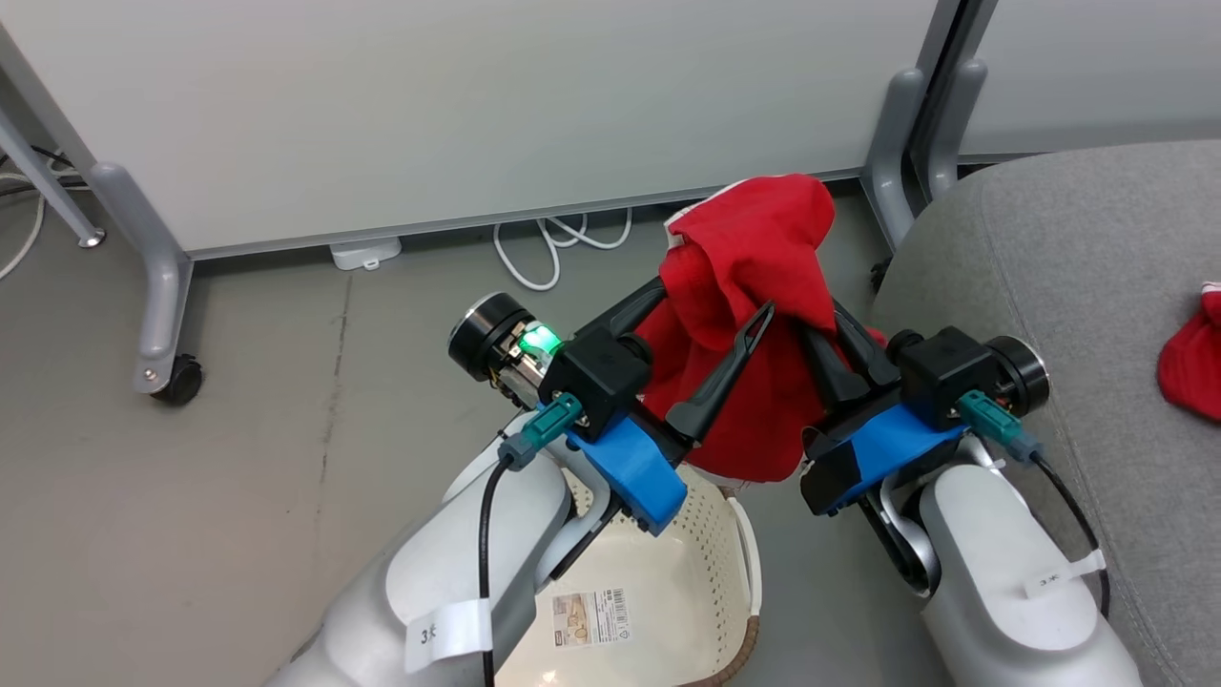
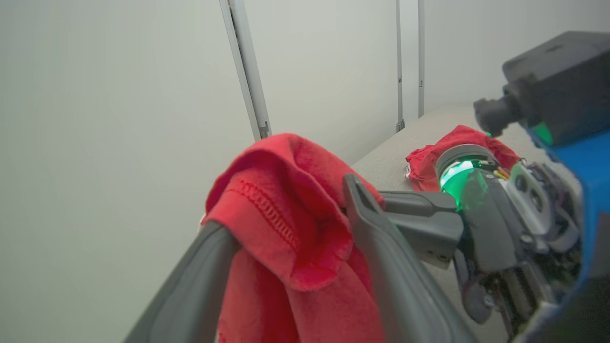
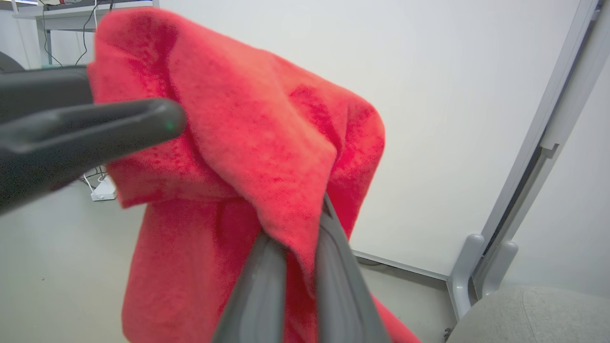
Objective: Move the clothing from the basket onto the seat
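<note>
Basket (image 1: 749, 563) below my forearms looks empty; right gripper (image 1: 835, 334) clamps the red garment (image 1: 754, 248) high, left gripper (image 1: 711, 301) props it, jaws apart, for the seat (image 1: 1068, 267) at three o'clock.

A red garment (image 1: 754, 277) hangs in the air above the far rim of the basket (image 1: 711, 534), bunched between both grippers. The left gripper (image 1: 711, 301) has its fingers spread wide, cloth lying between them. The right gripper (image 1: 825, 322) has its fingers close together, their tips buried in the cloth's right side. A label (image 1: 591, 617) shows on the basket's bottom. Right of the basket is the grey seat (image 1: 1068, 286), with a second red garment (image 1: 1197, 367) lying on it, well apart from the basket.
</note>
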`<state>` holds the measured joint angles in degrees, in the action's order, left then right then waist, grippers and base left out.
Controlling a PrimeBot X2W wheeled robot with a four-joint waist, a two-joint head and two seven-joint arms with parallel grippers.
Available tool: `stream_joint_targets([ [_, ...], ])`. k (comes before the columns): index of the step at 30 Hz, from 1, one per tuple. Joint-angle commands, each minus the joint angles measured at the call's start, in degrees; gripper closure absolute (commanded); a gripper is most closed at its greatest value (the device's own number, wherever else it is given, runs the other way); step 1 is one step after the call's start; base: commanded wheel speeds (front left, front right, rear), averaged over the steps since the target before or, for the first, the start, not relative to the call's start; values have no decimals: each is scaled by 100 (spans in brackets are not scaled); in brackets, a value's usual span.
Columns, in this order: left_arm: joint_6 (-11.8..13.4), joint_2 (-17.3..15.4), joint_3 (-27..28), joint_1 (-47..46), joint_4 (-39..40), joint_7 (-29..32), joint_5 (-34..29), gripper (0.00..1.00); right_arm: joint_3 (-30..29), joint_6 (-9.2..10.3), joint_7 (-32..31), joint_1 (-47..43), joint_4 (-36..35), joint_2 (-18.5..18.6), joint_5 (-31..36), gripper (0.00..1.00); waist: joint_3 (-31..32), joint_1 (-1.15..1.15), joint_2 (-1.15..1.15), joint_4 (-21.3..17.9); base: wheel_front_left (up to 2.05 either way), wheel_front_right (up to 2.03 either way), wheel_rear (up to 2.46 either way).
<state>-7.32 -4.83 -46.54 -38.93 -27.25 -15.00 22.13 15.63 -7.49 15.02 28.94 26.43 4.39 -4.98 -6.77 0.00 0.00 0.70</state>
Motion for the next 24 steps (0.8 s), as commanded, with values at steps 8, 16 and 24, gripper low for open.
stream_joint_targets([
  [8, 26, -110, 15, 55, 25, -27, -65, 0, -402, -1, 24, 48, -249, -41, 23, 100, -322, 0, 0, -435, 0, 0, 0],
  [16, 12, -205, -129, 118, 31, -25, -140, 0, -884, -1, 25, -29, -522, -10, 70, 100, -584, 0, 0, -1002, 0, 0, 0],
  [24, -5, -253, -329, 204, 17, -22, -186, 0, -1283, -1, 25, -205, -737, 22, 104, 100, -714, 0, 0, -1555, 0, 0, 0],
])
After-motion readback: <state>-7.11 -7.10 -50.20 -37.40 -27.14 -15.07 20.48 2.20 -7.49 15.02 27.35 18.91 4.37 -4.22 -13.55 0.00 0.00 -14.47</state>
